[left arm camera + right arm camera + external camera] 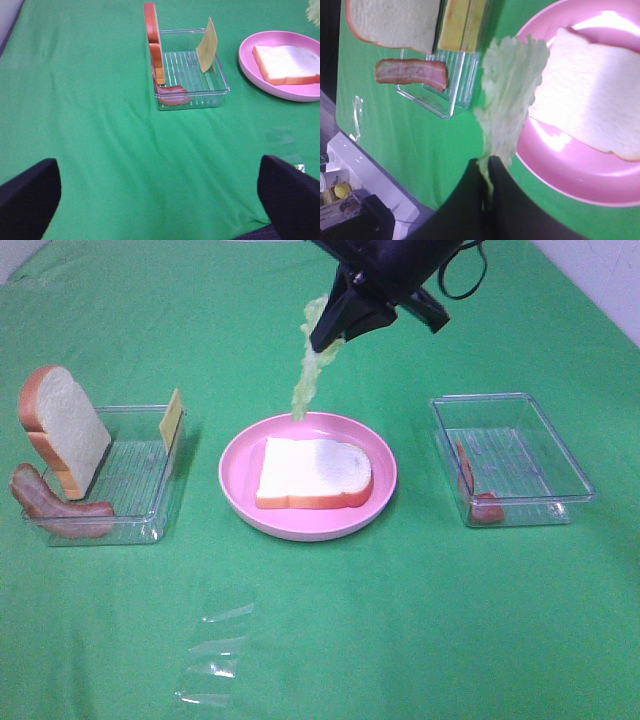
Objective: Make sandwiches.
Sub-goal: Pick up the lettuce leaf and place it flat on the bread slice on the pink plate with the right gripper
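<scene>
Pale-green ruffled lettuce leaf (309, 370), limp in right claw (328, 340)

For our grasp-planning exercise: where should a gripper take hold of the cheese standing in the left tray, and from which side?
Its top edge, from above: the cheese stands on edge against the tray wall, thin and poking above the rim.

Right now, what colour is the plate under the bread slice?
Pink. The plate shows best in the exterior high view, holding the bread slice.
</scene>
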